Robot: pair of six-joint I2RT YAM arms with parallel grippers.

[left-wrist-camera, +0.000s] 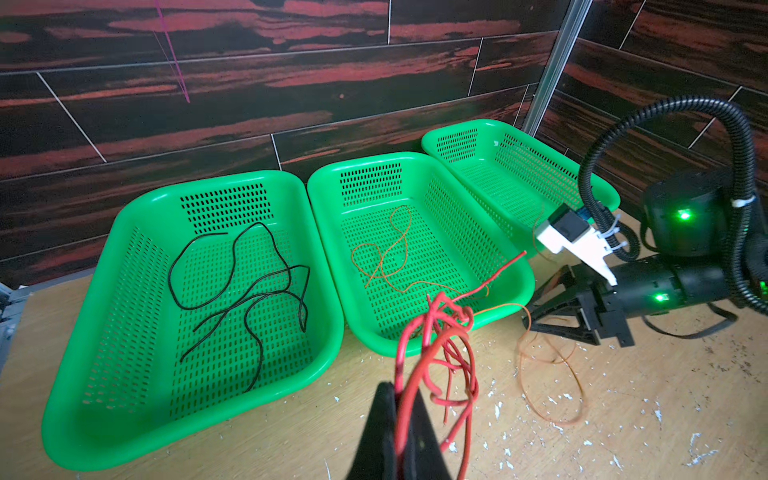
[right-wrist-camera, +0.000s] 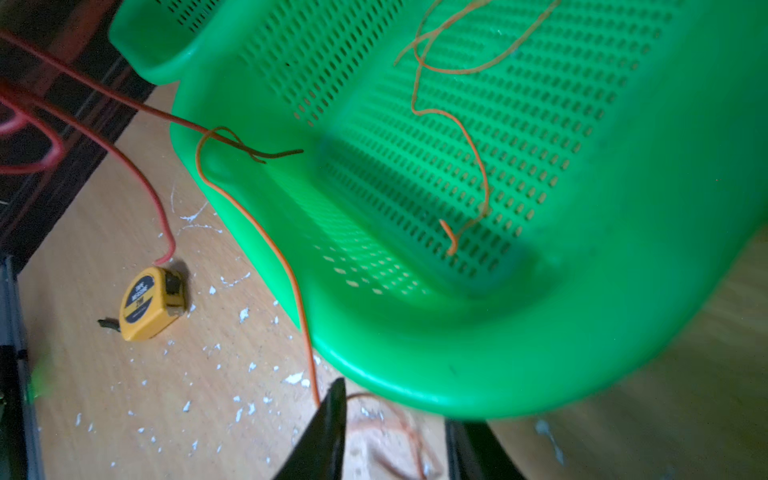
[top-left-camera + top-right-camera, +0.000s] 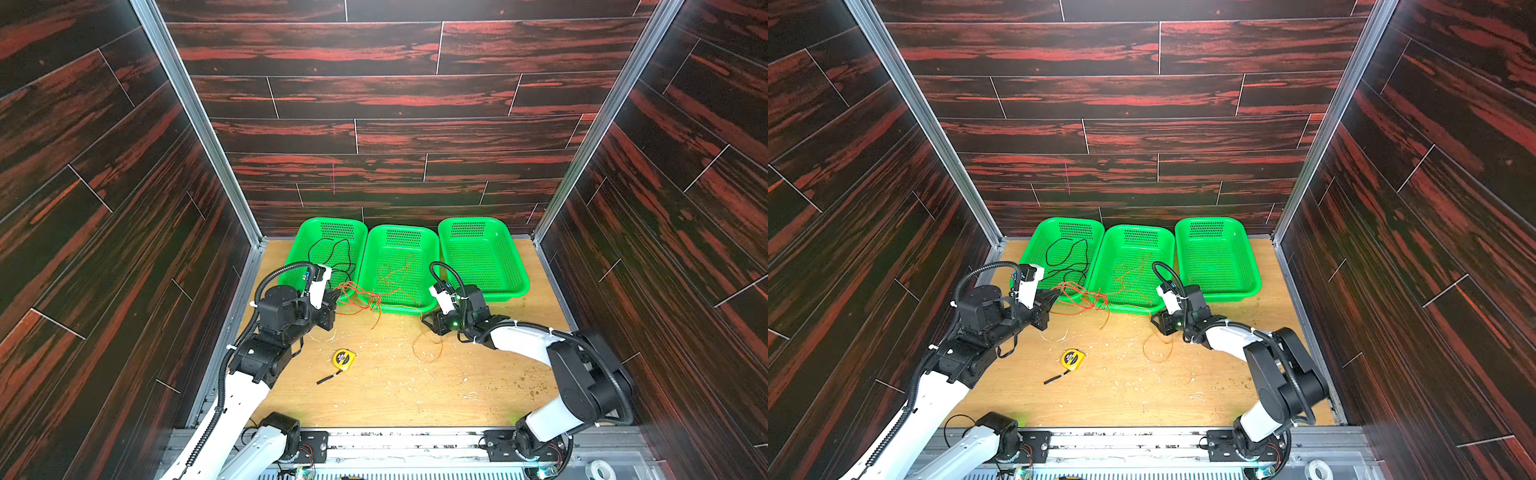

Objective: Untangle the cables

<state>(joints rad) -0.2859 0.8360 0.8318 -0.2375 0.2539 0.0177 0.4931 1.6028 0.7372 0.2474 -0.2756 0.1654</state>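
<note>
- Top views: left gripper (image 3: 332, 297) is clamped shut on the red cable (image 3: 360, 296), whose bunch hangs at the front-left corner of the middle basket (image 3: 409, 309).
- One orange cable (image 3: 395, 272) lies inside the middle basket. A second orange cable drops over the front rim to a loop on the table (image 3: 395, 399) off the front-right corner, beside the right gripper (image 3: 429, 323).
- The black cable (image 3: 332, 254) lies alone in the left-hand basket (image 3: 309, 227), clear of the others.
- Left wrist view: red strands come out from between the closed fingers (image 1: 424, 440). One red end reaches over the middle basket's front rim.
- Right wrist view: jaws stand apart and grip nothing. The second orange cable runs just past one fingertip (image 2: 332, 415) and hooks over the red end at the basket's rim.
- Step in hand, as I judge it: freeing red from orange.
- Method: draw the red bunch slowly up and away from the middle basket and watch that hook.
- If the second orange cable drags, close the right gripper on its tail near the table loop to anchor it.
- Count:
  - cables: at least four (red, two orange, black)
  - green baskets: three, the right-hand basket (image 3: 505, 294) holding nothing
  - grippers: two
  - tape measure (image 3: 344, 359): one, in front of the left-hand basket
</note>
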